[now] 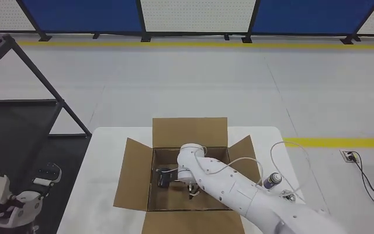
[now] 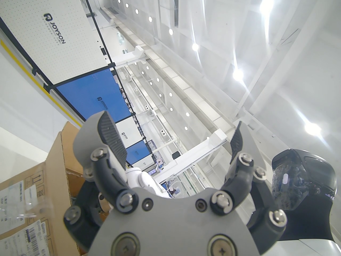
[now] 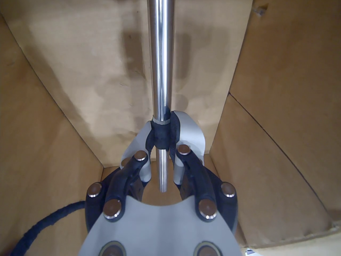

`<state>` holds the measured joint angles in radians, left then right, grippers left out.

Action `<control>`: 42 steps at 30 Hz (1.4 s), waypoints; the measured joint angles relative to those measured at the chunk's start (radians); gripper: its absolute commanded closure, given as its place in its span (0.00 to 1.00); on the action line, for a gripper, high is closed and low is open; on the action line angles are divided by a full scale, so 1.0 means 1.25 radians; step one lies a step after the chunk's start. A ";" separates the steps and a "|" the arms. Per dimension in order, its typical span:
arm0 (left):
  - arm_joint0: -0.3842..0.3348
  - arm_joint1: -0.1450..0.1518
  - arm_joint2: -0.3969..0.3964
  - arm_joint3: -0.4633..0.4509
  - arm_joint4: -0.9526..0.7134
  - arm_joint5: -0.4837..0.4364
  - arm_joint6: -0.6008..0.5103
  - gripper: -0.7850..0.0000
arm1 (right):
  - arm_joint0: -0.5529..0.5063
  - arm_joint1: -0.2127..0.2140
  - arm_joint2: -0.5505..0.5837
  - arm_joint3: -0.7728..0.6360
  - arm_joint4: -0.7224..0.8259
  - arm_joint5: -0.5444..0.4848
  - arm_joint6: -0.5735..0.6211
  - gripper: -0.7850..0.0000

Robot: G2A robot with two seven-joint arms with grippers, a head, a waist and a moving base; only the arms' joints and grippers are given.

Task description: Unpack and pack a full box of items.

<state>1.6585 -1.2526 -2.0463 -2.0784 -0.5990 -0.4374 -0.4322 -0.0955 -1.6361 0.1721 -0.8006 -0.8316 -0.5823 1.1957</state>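
Note:
An open cardboard box (image 1: 190, 131) stands in the middle of the white table (image 1: 100, 175). My right arm runs from the near right down into the box, and my right gripper (image 1: 165, 178) is low inside near its middle. In the right wrist view that gripper (image 3: 162, 130) is shut on a slim shiny metal rod (image 3: 159, 54) at a black band, and the rod points at the box's brown inner wall (image 3: 279, 81). My left gripper (image 2: 173, 126) is open, holds nothing and points up at the ceiling, with a box flap (image 2: 56, 166) beside it.
A small dark can (image 1: 272, 180) stands on the table to the right of the box, among looping white cables (image 1: 286, 169). The box's four flaps are spread outward. A black frame (image 1: 41, 88) stands on the floor to the left of the table.

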 measured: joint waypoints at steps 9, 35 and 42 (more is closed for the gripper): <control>0.000 0.000 0.000 0.000 0.000 0.000 0.000 0.00 | -0.002 -0.029 0.007 0.054 -0.011 -0.016 -0.012 0.79; 0.000 0.000 0.000 0.000 0.000 0.000 0.000 0.00 | -0.112 0.168 0.273 -0.561 -0.206 0.177 0.211 0.80; 0.000 0.000 0.000 0.000 0.000 0.000 0.000 0.00 | -0.322 0.305 0.457 -0.960 -0.322 0.164 0.198 0.69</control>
<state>1.6585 -1.2526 -2.0463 -2.0784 -0.5990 -0.4374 -0.4322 -0.4979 -1.2548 0.7433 -2.0004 -1.2345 -0.3774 1.4427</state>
